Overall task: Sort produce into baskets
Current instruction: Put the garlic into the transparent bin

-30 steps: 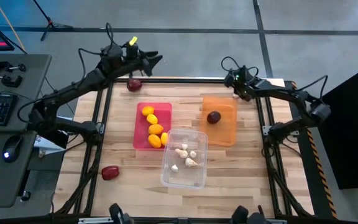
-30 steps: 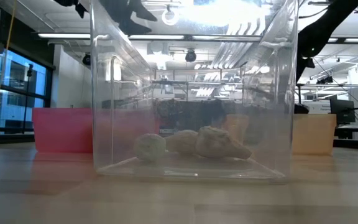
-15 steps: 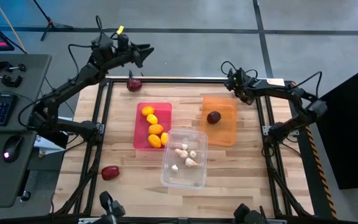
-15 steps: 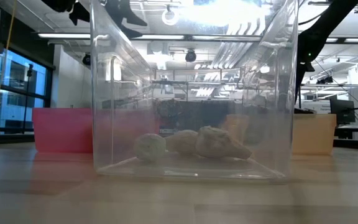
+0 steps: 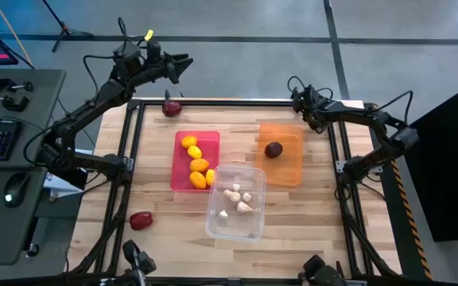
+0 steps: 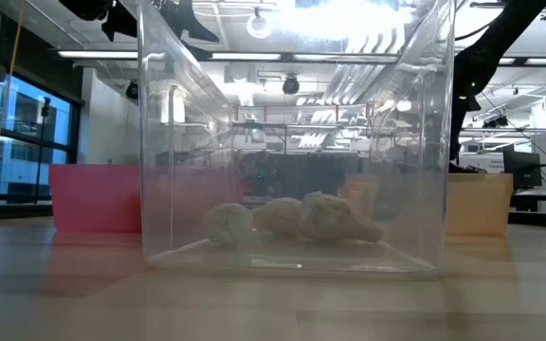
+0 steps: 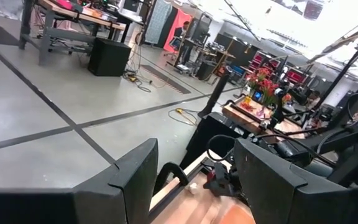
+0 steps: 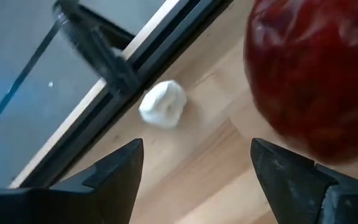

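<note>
Your right gripper (image 8: 194,177) hangs released at the table's far right corner, a garlic bulb (image 8: 163,104) just ahead of its fingers and a dark red beet (image 8: 319,74) beside them. Your left gripper (image 5: 183,63) waits released, raised beyond the far edge, another beet (image 5: 171,108) just below-behind it.

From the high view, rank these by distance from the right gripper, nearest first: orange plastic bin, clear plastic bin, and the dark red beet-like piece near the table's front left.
1. Orange plastic bin: just in front of the right gripper, on the table's right side.
2. Clear plastic bin: middle of the table, toward the front.
3. Dark red beet-like piece: front left of the table, farthest.
</note>
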